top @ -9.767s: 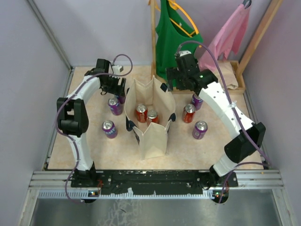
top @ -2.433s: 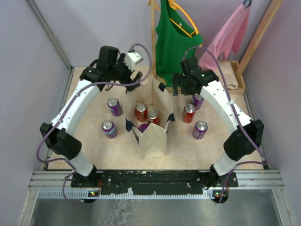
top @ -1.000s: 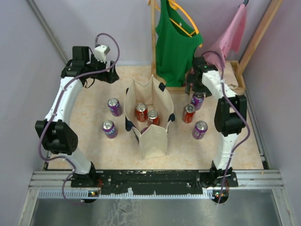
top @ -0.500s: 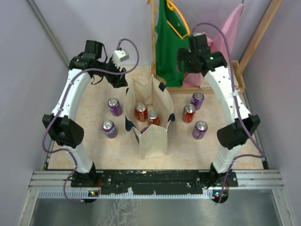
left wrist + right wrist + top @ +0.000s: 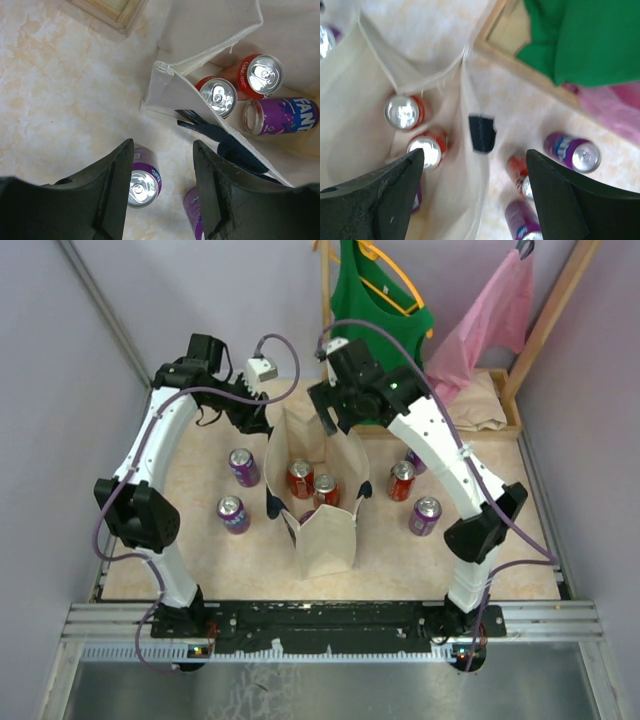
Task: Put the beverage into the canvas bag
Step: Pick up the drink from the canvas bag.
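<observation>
The cream canvas bag with navy handles stands upright mid-table, its mouth open. Inside it are two upright red cans and a purple can lying on its side. Two purple beverage cans stand left of the bag. A red can and two purple cans stand on its right. My left gripper hovers open beside the bag's back left corner, high over a purple can. My right gripper hangs open above the bag's back rim, holding nothing.
A wooden rack stands behind the bag, with a green garment and a pink one hanging from it. A folded beige cloth lies at the back right. Walls close in both sides.
My right arm has swung left from the back right corner to above the bag's back rim. My left gripper has shifted closer to the bag, and its jaws have narrowed.
</observation>
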